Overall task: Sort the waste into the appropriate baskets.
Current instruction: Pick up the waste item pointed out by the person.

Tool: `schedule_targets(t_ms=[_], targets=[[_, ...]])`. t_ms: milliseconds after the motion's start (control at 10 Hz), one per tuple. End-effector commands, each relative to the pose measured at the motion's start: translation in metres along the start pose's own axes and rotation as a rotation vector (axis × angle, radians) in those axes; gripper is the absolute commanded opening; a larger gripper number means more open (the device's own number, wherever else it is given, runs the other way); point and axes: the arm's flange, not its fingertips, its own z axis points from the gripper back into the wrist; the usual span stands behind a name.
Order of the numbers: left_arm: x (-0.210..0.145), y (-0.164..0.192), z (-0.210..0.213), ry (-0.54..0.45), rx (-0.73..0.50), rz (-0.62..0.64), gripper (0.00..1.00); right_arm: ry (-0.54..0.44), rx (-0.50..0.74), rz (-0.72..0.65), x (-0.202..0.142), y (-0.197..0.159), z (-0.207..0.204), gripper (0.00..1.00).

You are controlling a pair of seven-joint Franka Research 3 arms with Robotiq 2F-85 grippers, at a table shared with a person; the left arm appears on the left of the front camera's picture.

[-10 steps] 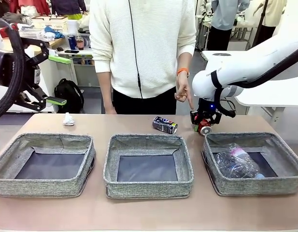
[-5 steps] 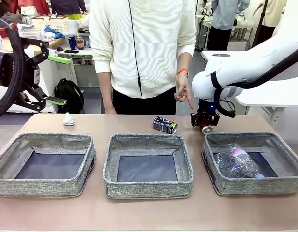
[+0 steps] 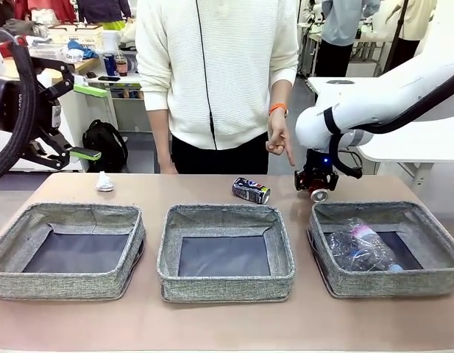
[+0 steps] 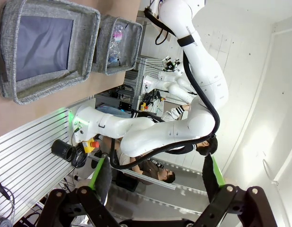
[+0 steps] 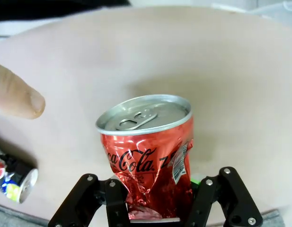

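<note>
Two plastics [image 3: 359, 247] in right-edge basket [image 3: 381, 284]; right gripper [image 3: 316, 193] clenches red can [image 5: 148, 156], left gripper [image 4: 156, 164] gapes; dark can [image 3: 251, 190], tissue wad [image 3: 104, 182] wait at tabletop's [image 3: 182, 188] far edge.

The middle basket [image 3: 225, 250] sits on the worktop [image 3: 212, 323], in one row with the left basket [image 3: 68, 248] on its left and the right basket [image 3: 425, 276] on its right; a bottle [image 3: 365, 237] and a bag [image 3: 343, 256] lie in the right basket; just behind the middle basket, toward its right, is the lying can [image 3: 251, 190]; farther behind-right, the right gripper [image 3: 313, 185] clasps the gripped can [image 5: 148, 146]; far behind-left rests the tissue wad [image 3: 104, 182]; directly behind stands the person [image 3: 215, 73].
</note>
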Motion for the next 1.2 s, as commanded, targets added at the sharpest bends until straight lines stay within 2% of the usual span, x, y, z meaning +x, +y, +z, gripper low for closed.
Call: schedule_targets(t_ms=[0,100,200,300,400,500,600,700,800,900,1100], targets=[[-0.001,-0.003,-0.001,0.003,-0.022,0.01,1.0,-0.017,-0.063,-0.132,-0.02,-0.013,0.051,0.0],[-0.001,-0.003,-0.001,0.003,-0.022,0.01,1.0,-0.032,-0.024,-0.106,-0.046,-0.014,0.098,0.0],[-0.001,-0.003,-0.001,0.003,-0.022,0.01,1.0,-0.061,-0.012,-0.138,-0.075,-0.016,0.143,0.0],[-0.001,-0.003,-0.001,0.003,-0.022,0.01,1.0,-0.044,-0.044,-0.157,-0.11,-0.017,0.183,0.0],[-0.001,-0.003,-0.001,0.003,-0.022,0.01,1.0,-0.058,-0.096,-0.137,-0.147,-0.011,0.211,0.0],[-0.001,-0.003,-0.001,0.003,-0.022,0.01,1.0,-0.125,-0.103,-0.063,-0.183,0.001,0.23,0.0],[-0.001,-0.003,-0.001,0.003,-0.022,0.01,1.0,-0.154,-0.101,-0.006,-0.204,0.008,0.238,0.0],[-0.001,-0.003,-0.001,0.003,-0.022,0.01,1.0,-0.177,-0.082,0.023,-0.21,0.011,0.239,0.0],[-0.001,-0.003,-0.001,0.003,-0.022,0.01,1.0,-0.148,0.021,0.073,-0.196,0.006,0.232,0.0],[-0.001,-0.003,-0.001,0.003,-0.022,0.01,1.0,-0.135,-0.088,-0.014,-0.211,0.015,0.257,0.0],[-0.001,-0.003,-0.001,0.003,-0.022,0.01,1.0,-0.147,-0.066,0.02,-0.217,0.02,0.252,0.0]])
